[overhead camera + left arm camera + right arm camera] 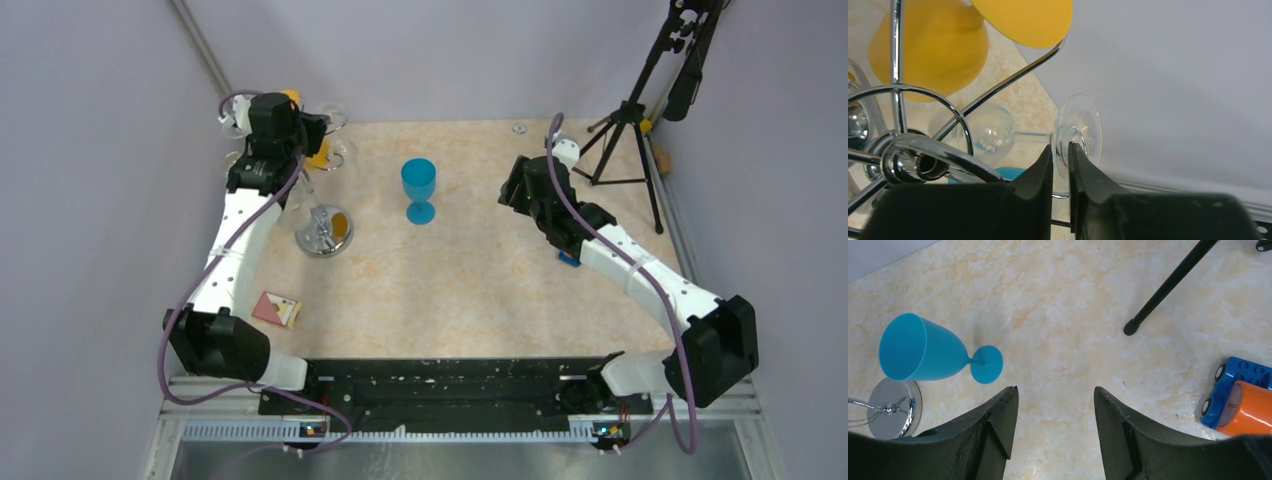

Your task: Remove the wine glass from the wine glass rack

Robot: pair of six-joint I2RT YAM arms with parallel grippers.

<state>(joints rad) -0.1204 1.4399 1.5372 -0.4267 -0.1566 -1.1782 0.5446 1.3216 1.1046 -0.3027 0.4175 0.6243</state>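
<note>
Top view: left gripper is seen at the wine glass rack top, far-left corner.

Left wrist: clear wine glass is hung on a rack arm; its foot rim is pinched between nearly closed fingers.

Right wrist: right gripper is spread wide, nothing held, near blue goblet, right of the rack.

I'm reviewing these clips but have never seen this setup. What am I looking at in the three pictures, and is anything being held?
Two white robot arms are bolted to a table's near edge. One picture looks down from above; the other two come from cameras on each wrist. The left gripper is closed on the foot of a clear wine glass hanging on the chrome wine glass rack, beside yellow glasses. The right gripper is open and empty. A blue goblet stands mid-table; a toy truck and a tripod are on the right.
</note>
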